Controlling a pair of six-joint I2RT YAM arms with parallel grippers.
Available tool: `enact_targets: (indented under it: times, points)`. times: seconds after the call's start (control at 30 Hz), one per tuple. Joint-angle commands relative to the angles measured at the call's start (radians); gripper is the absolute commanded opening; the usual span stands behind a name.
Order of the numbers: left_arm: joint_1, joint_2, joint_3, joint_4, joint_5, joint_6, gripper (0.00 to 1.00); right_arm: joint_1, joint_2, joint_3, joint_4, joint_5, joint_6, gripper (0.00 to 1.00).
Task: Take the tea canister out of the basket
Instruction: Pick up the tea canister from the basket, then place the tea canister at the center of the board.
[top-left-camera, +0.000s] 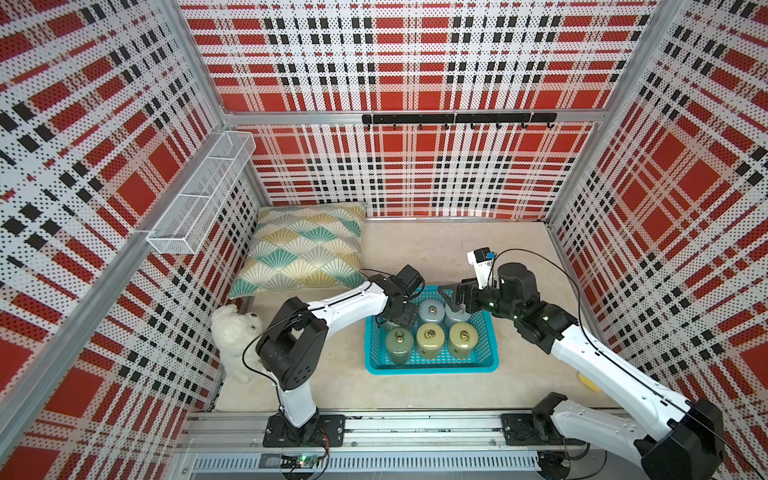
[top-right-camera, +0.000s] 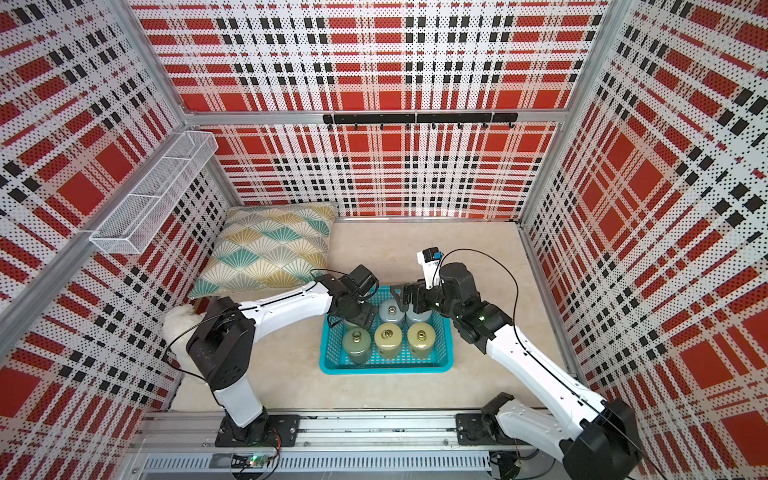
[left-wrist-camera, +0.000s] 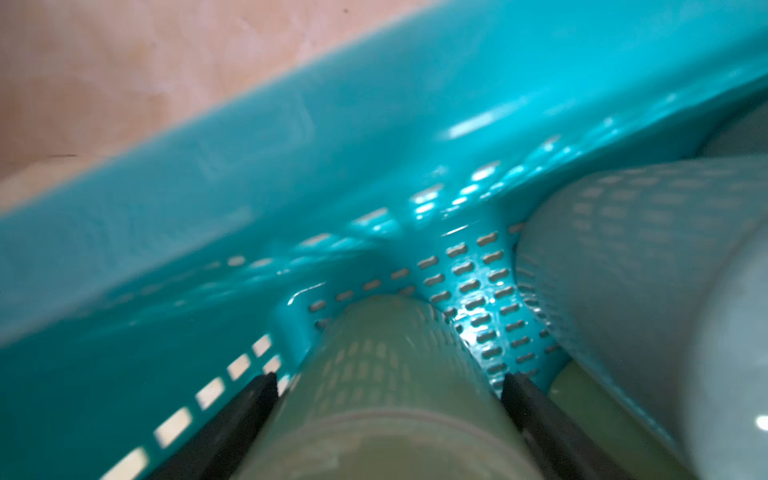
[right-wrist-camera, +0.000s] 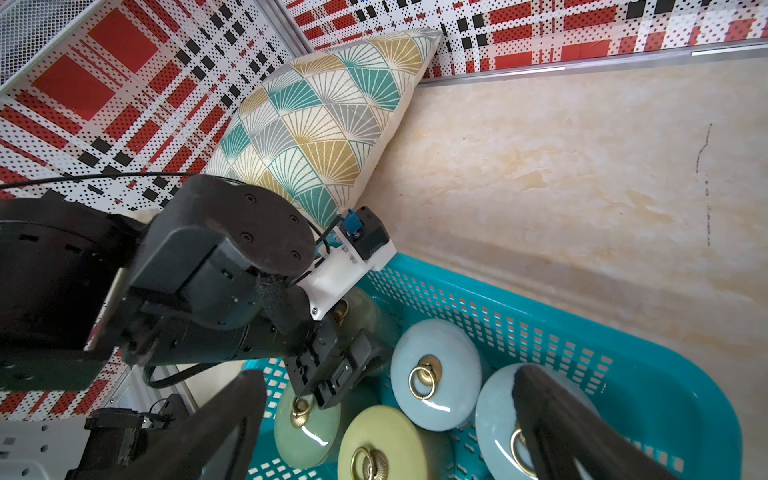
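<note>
Since my left end effector (left-wrist-camera: 388, 380) clasps the tea canister (left-wrist-camera: 374, 340) in the far-left corner of the basket (top-left-camera: 432, 368), I should lift straight up, holding the wide-open right end effector (right-wrist-camera: 386, 376) clear.

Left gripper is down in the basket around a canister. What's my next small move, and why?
Probably lift the left gripper straight up. Its fingers flank the pale green canister in the basket corner, and seem to press on it from both sides, so the canister looks gripped.
</note>
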Motion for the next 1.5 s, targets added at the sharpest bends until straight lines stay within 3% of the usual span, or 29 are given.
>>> enact_targets:
  times: [0.0,0.73,0.93,1.23,1.47]
  points:
    - [0.007,-0.049,0.059,-0.095,-0.059,-0.011,0.59,0.004,0.005,-0.009,0.02,0.001,0.004,1.0]
    - [0.004,-0.082,0.438,-0.227,-0.105,-0.049,0.59,0.004,-0.009,-0.033,0.063,-0.045,0.004,1.0]
    - [0.05,0.012,0.572,-0.195,-0.099,-0.036,0.59,0.004,-0.018,-0.037,0.072,-0.06,0.007,1.0]
    - [0.171,0.264,0.822,-0.141,-0.094,0.014,0.59,0.004,-0.012,-0.04,0.077,-0.063,0.009,1.0]
    - [0.247,0.422,0.883,-0.096,-0.104,0.021,0.59,0.006,0.003,-0.041,0.083,-0.069,0.011,1.0]
